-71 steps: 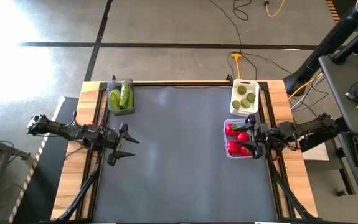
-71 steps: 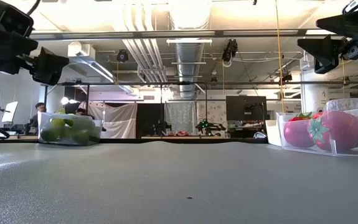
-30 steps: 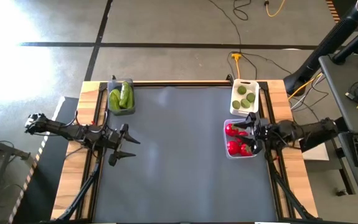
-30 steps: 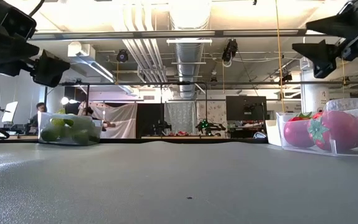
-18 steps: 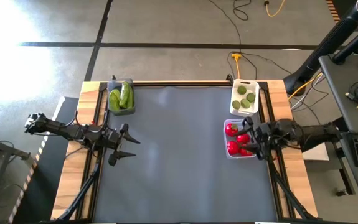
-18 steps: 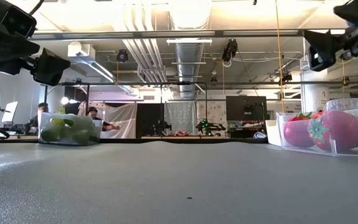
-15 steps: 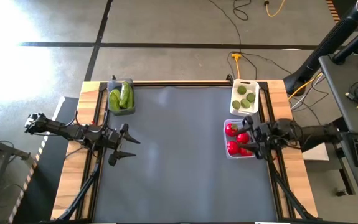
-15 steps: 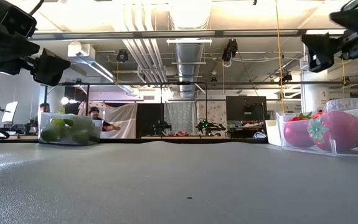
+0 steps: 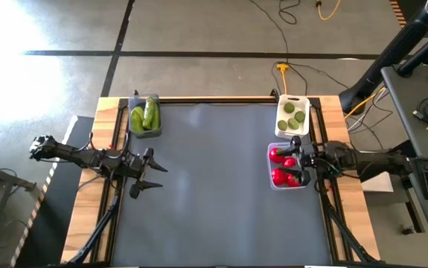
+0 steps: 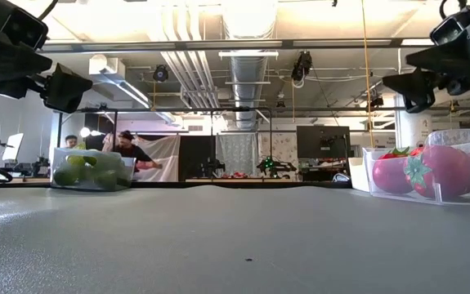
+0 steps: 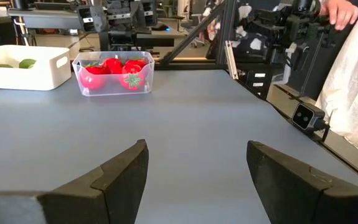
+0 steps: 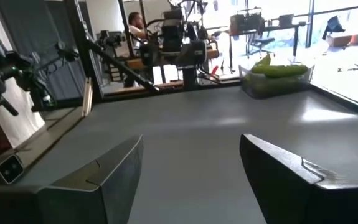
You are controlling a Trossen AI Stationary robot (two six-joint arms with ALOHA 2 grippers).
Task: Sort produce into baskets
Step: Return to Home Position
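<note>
the table (image 9: 214, 201) is covered by a dark grey mat with wooden edges showing at both sides

the left arm (image 9: 80, 156) reaches in from the table's left side; the left gripper (image 9: 156, 176) hangs over the left edge of the mat, about midway along it, its two fingers (image 11: 119, 177) spread wide with only bare mat between them

the right arm (image 9: 370, 158) comes in from the right side; the right gripper (image 9: 295, 160) is above the clear bin (image 9: 270, 167), its fingers (image 12: 113, 171) parted too and holding nothing

three bins sit by the mat's edges: the clear bin at the right edge, the white bin (image 9: 292, 97) just behind it at the far right corner, and a third bin (image 9: 133, 132) at the far left corner, well apart from the other two

red tomatoes (image 9: 278, 155) with green tops fill the clear bin; green cucumbers (image 9: 150, 115) lie in the third bin; small limes (image 9: 291, 109) lie in the white bin

none of the produce lies loose on the mat
</note>
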